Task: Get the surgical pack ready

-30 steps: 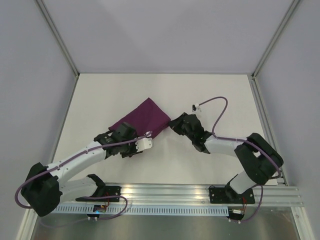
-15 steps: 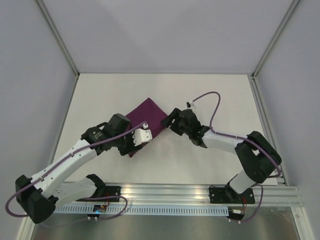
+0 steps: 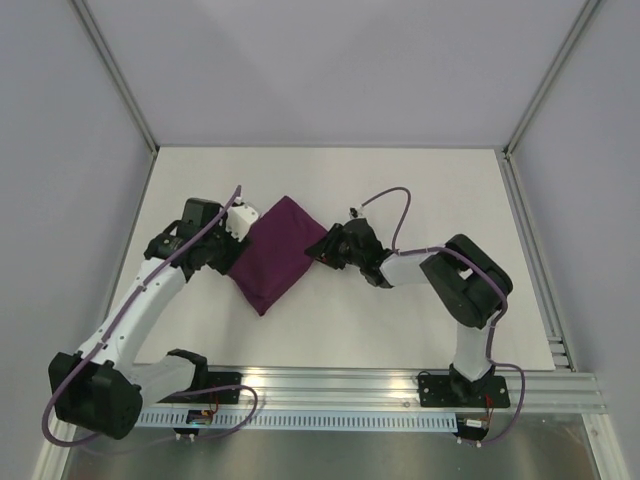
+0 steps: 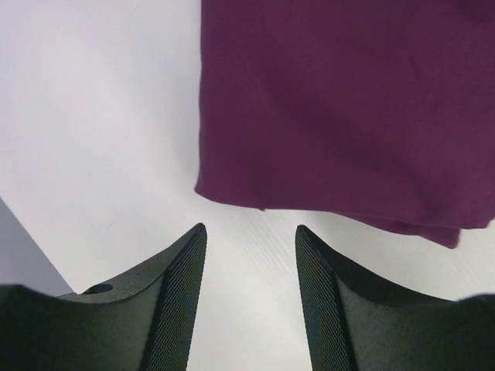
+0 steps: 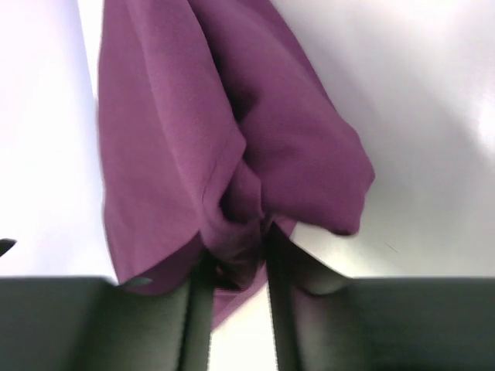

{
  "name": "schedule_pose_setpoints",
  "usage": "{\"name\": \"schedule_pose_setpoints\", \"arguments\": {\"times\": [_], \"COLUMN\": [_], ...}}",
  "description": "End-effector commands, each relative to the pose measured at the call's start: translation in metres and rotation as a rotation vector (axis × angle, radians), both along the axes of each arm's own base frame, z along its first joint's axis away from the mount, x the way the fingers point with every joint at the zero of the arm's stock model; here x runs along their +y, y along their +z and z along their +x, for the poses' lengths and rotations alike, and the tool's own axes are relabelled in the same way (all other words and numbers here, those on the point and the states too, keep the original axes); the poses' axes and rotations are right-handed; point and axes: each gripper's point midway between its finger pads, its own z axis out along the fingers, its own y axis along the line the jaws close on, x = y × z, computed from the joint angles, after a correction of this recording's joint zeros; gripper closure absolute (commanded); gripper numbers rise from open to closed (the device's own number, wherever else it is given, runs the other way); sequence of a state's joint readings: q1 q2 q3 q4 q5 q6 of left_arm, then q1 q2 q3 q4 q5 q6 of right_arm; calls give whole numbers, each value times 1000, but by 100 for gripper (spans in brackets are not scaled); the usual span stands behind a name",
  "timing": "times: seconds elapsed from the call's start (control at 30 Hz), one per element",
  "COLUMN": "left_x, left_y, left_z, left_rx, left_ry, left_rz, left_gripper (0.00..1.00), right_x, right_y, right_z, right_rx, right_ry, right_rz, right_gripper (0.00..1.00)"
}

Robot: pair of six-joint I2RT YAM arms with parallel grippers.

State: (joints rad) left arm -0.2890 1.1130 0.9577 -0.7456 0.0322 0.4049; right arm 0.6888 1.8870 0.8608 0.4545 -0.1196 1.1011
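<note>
The surgical pack [image 3: 272, 250] is a plum-purple folded bundle lying diamond-wise on the white table. My left gripper [image 3: 226, 258] is at the pack's left edge. In the left wrist view it [image 4: 251, 232] stands open with only bare table between the fingers, and the pack's edge [image 4: 340, 116] lies just beyond the tips. My right gripper [image 3: 318, 248] is at the pack's right corner. The right wrist view shows it [image 5: 236, 259] pinching a bunched fold of the pack [image 5: 232, 154] between its fingers.
The white table [image 3: 420, 190] is enclosed by pale walls with metal frame posts [image 3: 120, 85] at the back corners. A metal rail [image 3: 340, 385] carrying both arm bases runs along the near edge. A purple cable [image 3: 385, 200] arcs over the right wrist.
My left arm has swung from the pack's near side round to its left edge and opened wider. My right gripper moved left, opened, then closed on the pack's right corner.
</note>
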Motion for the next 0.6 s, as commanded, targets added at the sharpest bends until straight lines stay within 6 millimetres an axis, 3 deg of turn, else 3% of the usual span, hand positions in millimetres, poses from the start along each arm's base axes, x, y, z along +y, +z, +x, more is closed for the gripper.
{"name": "schedule_pose_setpoints", "arguments": {"times": [0.0, 0.07, 0.13, 0.27, 0.47, 0.57], "left_x": [24, 39, 43, 42, 44, 46], "left_y": [14, 11, 10, 4, 2, 1], "left_z": [6, 4, 3, -3, -4, -4], "left_rx": [-41, -32, -30, -18, -15, -14], "left_ry": [128, 174, 188, 184, 190, 195], "left_rz": [-17, -11, -20, -31, -23, -18], "left_gripper": [41, 41, 41, 41, 42, 41], "right_x": [30, 34, 39, 25, -31, -78], "right_y": [-9, -16, -11, -4, 4, 3], "right_z": [-14, -11, -5, 9, 36, 50], "right_rx": [17, 1, -15, -21, 3, 7], "right_ry": [151, 195, 217, 172, -16, -181], "right_rz": [9, -26, -35, -17, 48, 70], "right_gripper": [74, 80, 85, 99, 99, 99]}}
